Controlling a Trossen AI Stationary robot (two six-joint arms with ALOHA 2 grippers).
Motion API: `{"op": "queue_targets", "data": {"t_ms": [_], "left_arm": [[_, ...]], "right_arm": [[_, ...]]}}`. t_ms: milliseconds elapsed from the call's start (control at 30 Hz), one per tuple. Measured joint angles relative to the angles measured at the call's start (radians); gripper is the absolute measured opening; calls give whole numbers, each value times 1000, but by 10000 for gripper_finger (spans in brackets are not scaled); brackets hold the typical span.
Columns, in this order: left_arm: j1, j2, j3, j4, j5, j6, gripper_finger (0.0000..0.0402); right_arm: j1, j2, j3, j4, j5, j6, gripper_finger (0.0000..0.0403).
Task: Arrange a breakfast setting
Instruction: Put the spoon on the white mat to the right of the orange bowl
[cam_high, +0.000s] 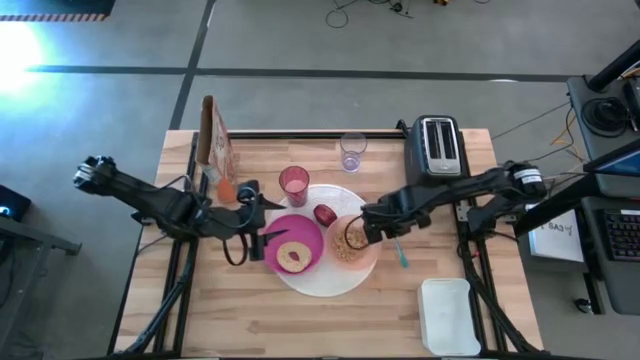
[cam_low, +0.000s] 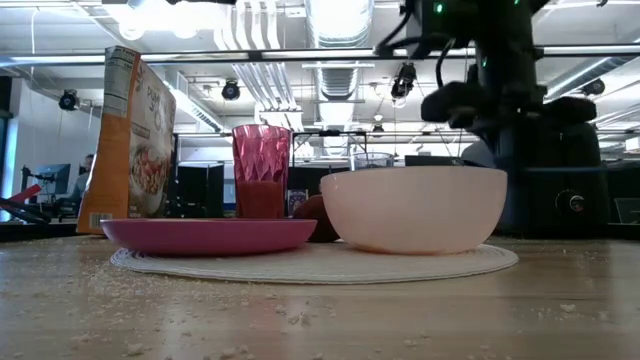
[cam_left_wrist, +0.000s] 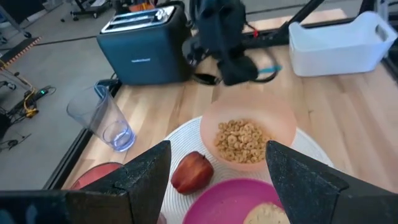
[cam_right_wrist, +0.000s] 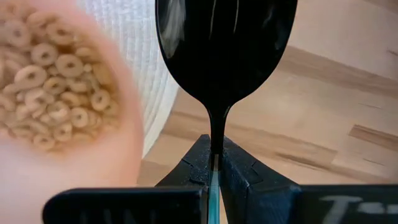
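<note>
High view, setting: a large round white plate (cam_high: 325, 280) lies at the middle of the pale wooden table (cam_high: 300, 330); on it sit a shallow magenta bowl (cam_high: 310, 240) holding a round bread with a hole (cam_high: 292, 257), a small dark red fruit (cam_high: 325, 214) and a peach bowl of ring cereal (cam_high: 352, 243).
High view, drinkware: a pink translucent tumbler (cam_high: 294, 185) stands at the plate's far edge; a clear cup (cam_high: 352, 151) stands farther back, apart from it.
High view, left gripper (cam_high: 262, 222): it hangs at the magenta bowl's left rim, fingers spread wide, nothing between them.
High view, right gripper (cam_high: 372, 228): it is at the peach bowl's right edge, near a teal-handled spoon (cam_high: 400, 252).
High view, other things: a black-and-silver toaster (cam_high: 437, 146), a white rectangular tub (cam_high: 447, 315) and an upright cereal box (cam_high: 214, 135).
Low view: the magenta bowl (cam_low: 208, 235) and peach bowl (cam_low: 413, 206) rest on the plate (cam_low: 320, 262); the tumbler (cam_low: 261, 170) and box (cam_low: 127, 140) stand behind; a dark arm (cam_low: 510, 90) hangs above the peach bowl.
Left wrist view: two dark fingers (cam_left_wrist: 149, 171) stand far apart, framing the fruit (cam_left_wrist: 191, 172) and cereal bowl (cam_left_wrist: 247, 134); the toaster (cam_left_wrist: 146, 43), cup (cam_left_wrist: 106, 117) and tub (cam_left_wrist: 339, 43) lie beyond.
Right wrist view: the jaws are pinched tight on the thin stem of the spoon, whose dark bowl end (cam_right_wrist: 225, 40) reaches out over the table just beside the cereal bowl (cam_right_wrist: 56, 106).
</note>
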Motion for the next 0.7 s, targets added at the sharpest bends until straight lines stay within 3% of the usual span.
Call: {"op": "queue_targets", "data": {"t_ms": [367,533,700], "left_arm": [[-18,-34,0,-8,1,3,245],[-18,-34,0,-16,1,4,245],[-18,-35,0,-15,1,4,245]], "right_arm": [[-88,-16,-181,231,-47,-6,8],[-96,-16,-266,435,-100,22,8],[-96,-16,-318,496,-115,40,8]]}}
